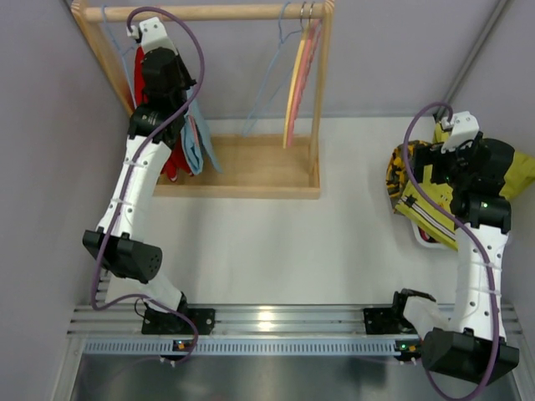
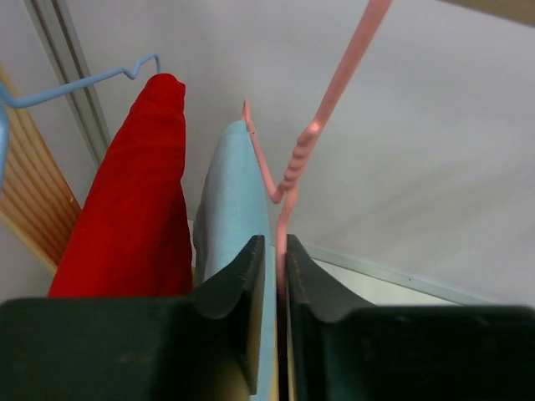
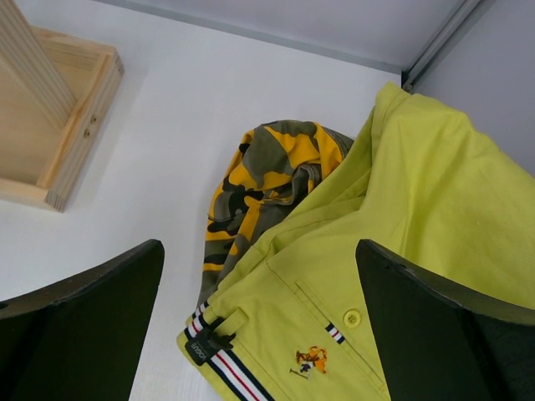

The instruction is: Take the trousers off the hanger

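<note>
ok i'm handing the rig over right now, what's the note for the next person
Left gripper: shut on the pink hanger, up at the rack.
Right gripper: open, empty, above the yellow-green trousers.
Done: yellow-green trousers are off the rack, lying in the white basket partly over the patterned cloth.
To do: light blue trousers, apparently on the pink hanger, and red trousers beside them; both hang at the rack.

wooden rack (image 1: 259, 165) at back | camouflage cloth (image 3: 259, 180) in white basket
</note>
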